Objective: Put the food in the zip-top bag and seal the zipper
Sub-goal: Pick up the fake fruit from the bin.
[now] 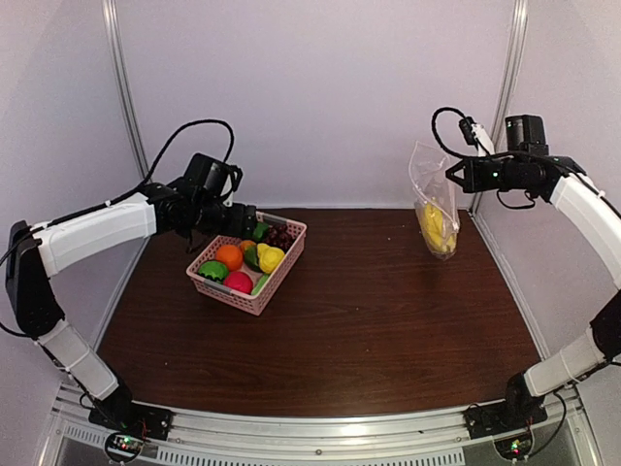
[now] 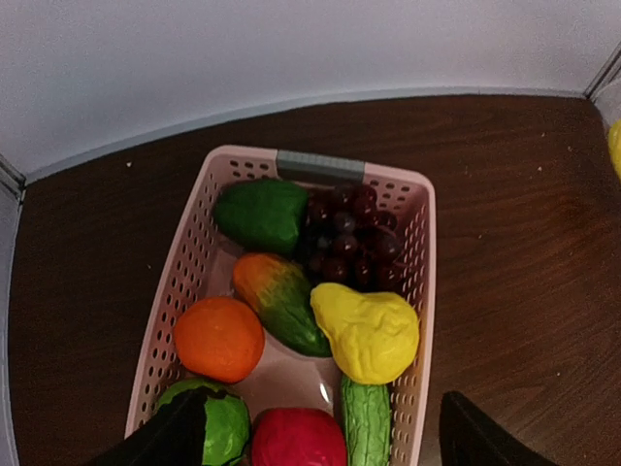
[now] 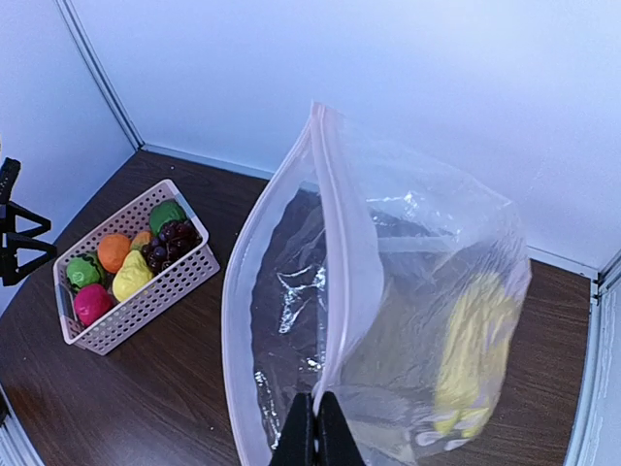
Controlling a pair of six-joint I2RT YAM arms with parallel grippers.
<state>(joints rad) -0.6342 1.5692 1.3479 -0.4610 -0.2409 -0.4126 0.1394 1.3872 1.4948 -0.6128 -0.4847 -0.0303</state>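
- Right jaws pinch the clear dotted plastic bag (image 3: pixel 408 252) at its rim; it could slip.
- Left jaws, spread over the glossy yellow toy pear (image 2: pixel 367 332), might clip the dark purple toy grapes (image 2: pixel 351 233).

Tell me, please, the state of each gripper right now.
Left gripper: open, empty, above the pink basket.
Right gripper: shut on the zip-top bag.
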